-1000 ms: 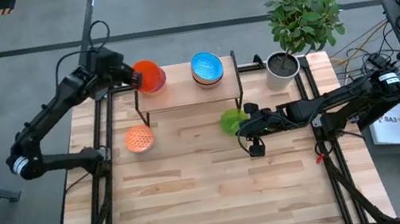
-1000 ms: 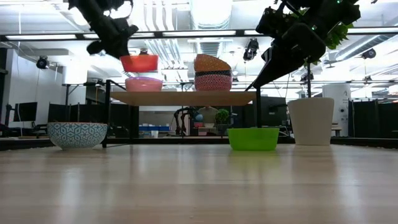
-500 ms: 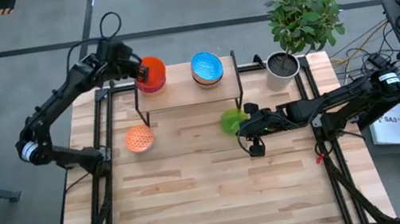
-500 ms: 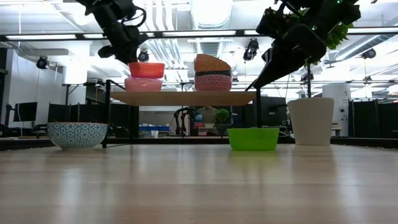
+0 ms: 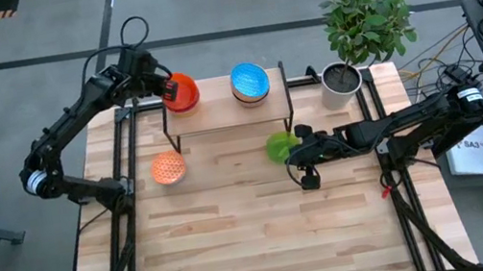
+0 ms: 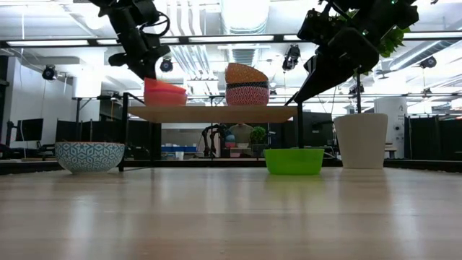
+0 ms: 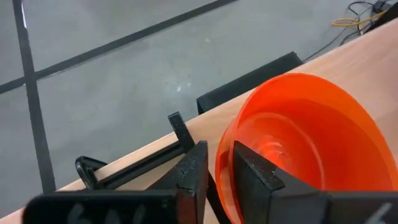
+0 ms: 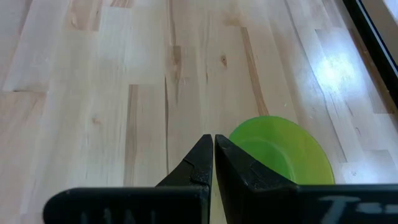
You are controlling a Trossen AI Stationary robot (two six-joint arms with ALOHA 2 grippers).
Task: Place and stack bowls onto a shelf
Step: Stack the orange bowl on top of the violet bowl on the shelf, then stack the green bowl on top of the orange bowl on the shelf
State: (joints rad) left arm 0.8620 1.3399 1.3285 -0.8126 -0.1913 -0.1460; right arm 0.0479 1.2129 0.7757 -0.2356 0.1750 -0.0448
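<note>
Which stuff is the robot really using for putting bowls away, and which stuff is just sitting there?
For the job:
- shelf
- red bowl on the shelf, rim being released by the left gripper
- blue-topped bowl stack on the shelf
- green bowl by the right gripper
- patterned bowl on the table

Just sitting there:
- potted plant
- cables

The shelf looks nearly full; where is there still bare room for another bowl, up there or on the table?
The shelf has a bare strip between the red bowl stack, which the left gripper is releasing, and the blue-topped stack. Roomiest is the table on the near side of the green bowl and patterned bowl. Crowded: around the green bowl, beside the right gripper and plant pot.
</note>
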